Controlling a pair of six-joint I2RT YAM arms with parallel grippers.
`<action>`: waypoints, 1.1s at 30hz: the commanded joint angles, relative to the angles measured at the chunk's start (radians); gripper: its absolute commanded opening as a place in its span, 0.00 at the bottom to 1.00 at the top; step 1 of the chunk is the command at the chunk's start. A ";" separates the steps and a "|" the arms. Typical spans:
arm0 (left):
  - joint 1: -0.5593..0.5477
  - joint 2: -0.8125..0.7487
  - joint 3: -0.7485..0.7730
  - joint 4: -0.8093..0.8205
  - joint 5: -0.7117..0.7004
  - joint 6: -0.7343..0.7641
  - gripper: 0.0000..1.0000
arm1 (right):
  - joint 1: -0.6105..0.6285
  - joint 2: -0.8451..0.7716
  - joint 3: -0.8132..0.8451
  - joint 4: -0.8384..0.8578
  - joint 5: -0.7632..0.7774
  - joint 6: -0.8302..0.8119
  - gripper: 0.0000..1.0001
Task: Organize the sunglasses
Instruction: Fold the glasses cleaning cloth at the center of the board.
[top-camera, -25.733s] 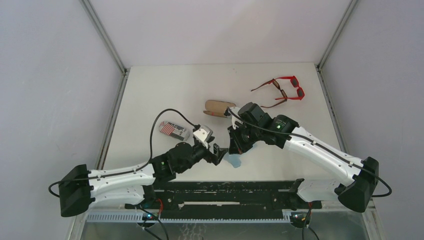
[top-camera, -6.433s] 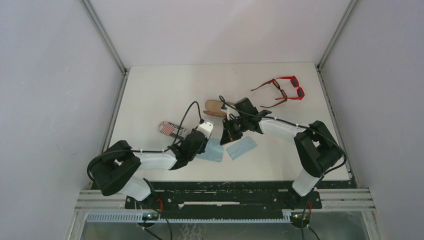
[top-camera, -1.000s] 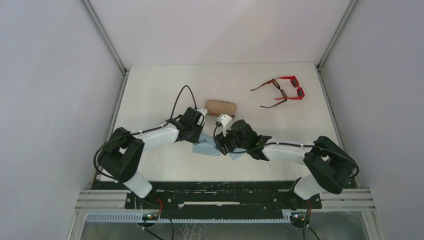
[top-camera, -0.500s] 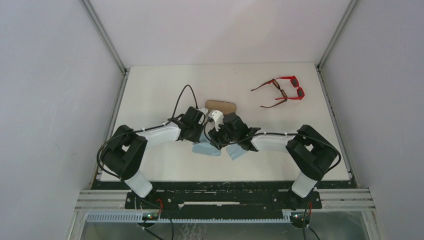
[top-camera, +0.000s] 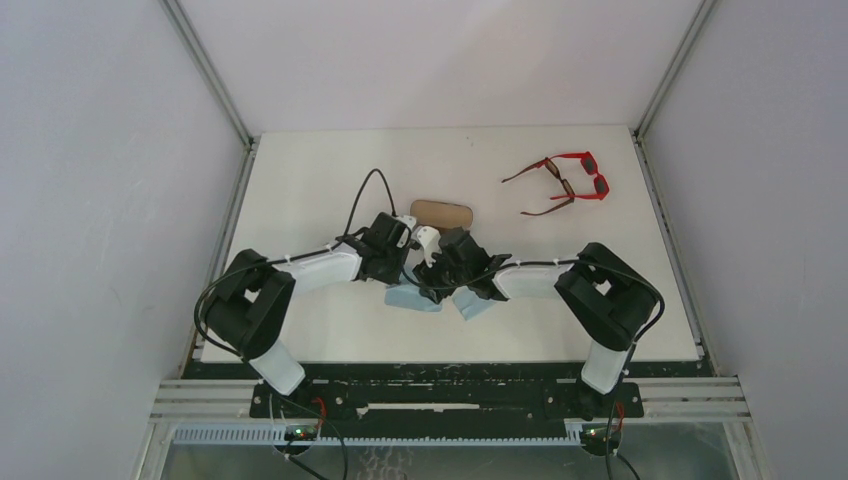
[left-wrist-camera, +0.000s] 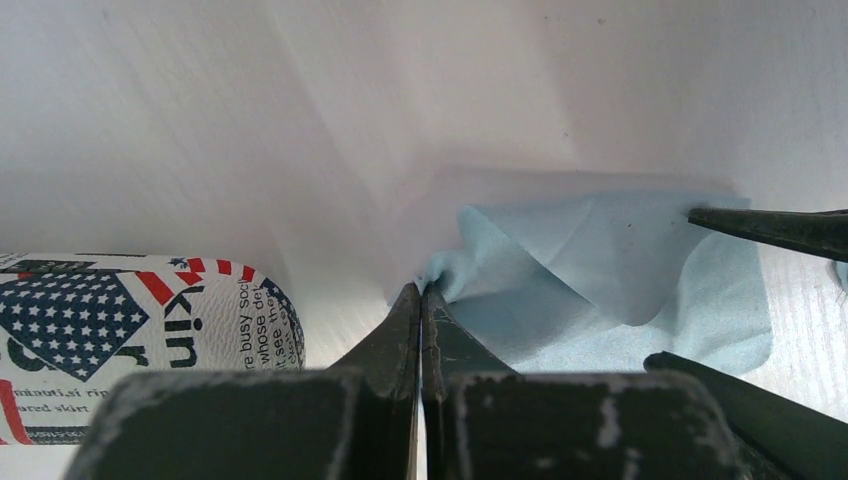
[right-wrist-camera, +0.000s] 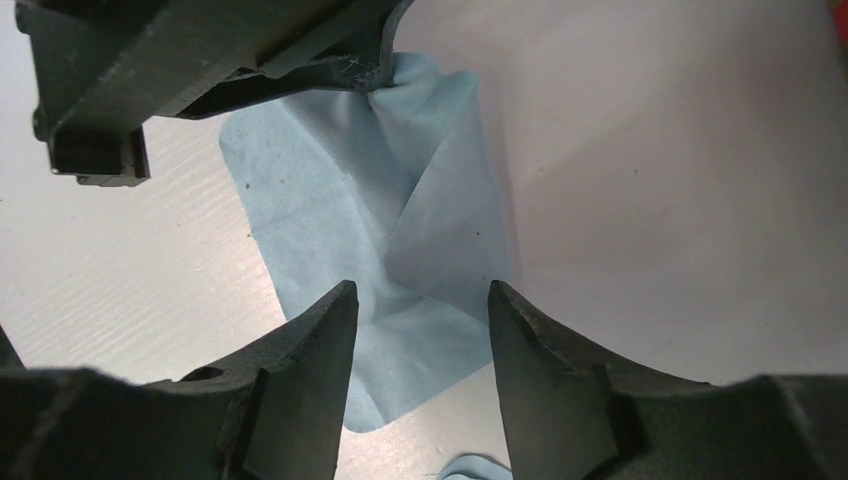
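Scanning from above: logging the right jaws beside the left jaws over the light blue cloth (top-camera: 408, 297). Finding the sunglasses unmoved at the far right of the surface (top-camera: 320, 180), red pair (top-camera: 585, 170) touching brown pair (top-camera: 548, 192), well apart from both arms. Reading that as cloth work only; nothing gained on the glasses yet.

Switching to left wrist: seeing jaws pinched shut on a bunched corner of that cloth; flag-print case (left-wrist-camera: 120, 330) cut off at lower left.

Switching to right wrist: seeing jaws partly spread, straddling the cloth, gripping nothing. Unable to tell whether their tips touch it.
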 joint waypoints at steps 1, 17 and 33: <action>0.010 0.006 0.047 0.027 0.007 0.010 0.00 | -0.004 0.006 0.044 0.030 0.010 -0.003 0.49; 0.010 0.008 0.046 0.027 0.017 0.016 0.00 | -0.012 -0.016 0.046 0.048 0.010 0.004 0.14; 0.011 0.004 0.043 0.022 0.015 0.026 0.00 | -0.009 -0.063 0.046 0.037 0.011 -0.010 0.06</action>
